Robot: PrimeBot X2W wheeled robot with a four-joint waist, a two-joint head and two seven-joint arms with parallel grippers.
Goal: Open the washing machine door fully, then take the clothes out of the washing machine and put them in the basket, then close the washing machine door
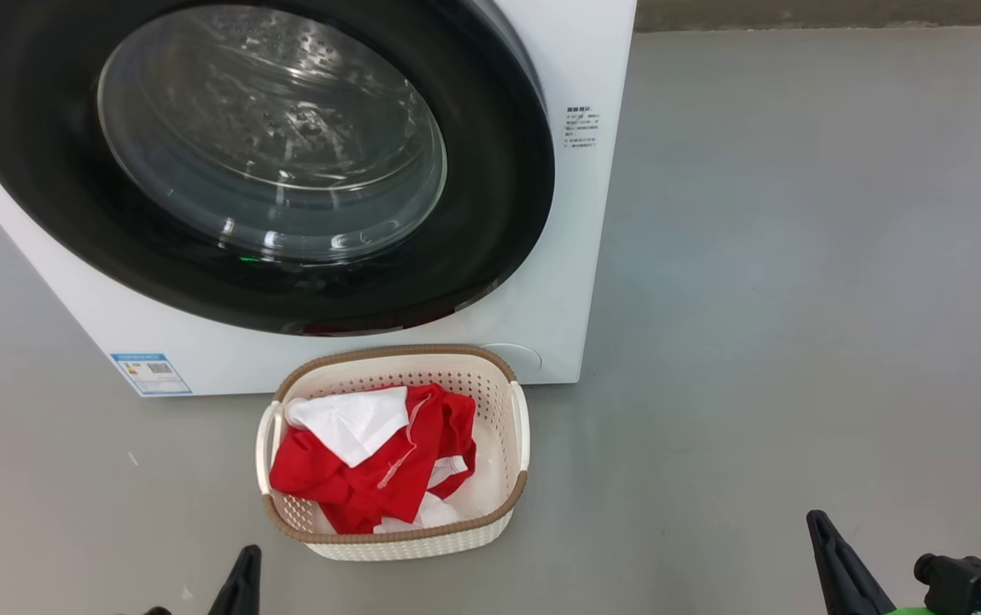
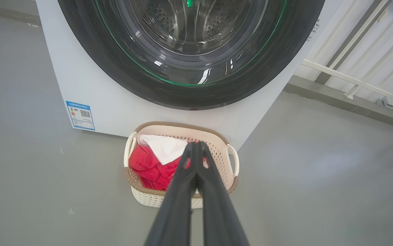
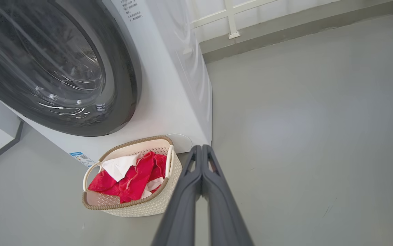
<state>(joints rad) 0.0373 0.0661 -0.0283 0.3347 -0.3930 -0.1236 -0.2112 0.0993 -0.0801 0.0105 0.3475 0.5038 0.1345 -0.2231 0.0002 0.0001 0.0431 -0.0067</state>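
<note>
The washing machine (image 1: 597,213) stands at the far left of the grey floor (image 1: 797,299). Its round door (image 1: 499,213) lies flat against the white front, and the steel drum (image 1: 285,111) shows through the glass. A small blue sticker (image 1: 151,373) sits low on the front, near the left corner.

The basket (image 1: 409,538) rests on the floor just in front of the machine, below the door, with its far rim close to the white panel. The clothes (image 1: 370,487) lie heaped inside it, red fabric with a white panel on top, mostly toward the basket's left side.

The left hand (image 2: 196,146) hangs near the basket on its near side, fingers pressed together and holding nothing; in the left wrist view its tips overlap the basket's opening. The right hand (image 3: 202,148) is off to the right of the basket over bare floor, its fingers also together and empty, tips pointing toward the machine's right front corner. A white railing (image 2: 353,80) runs along the far wall to the right of the machine.
</note>
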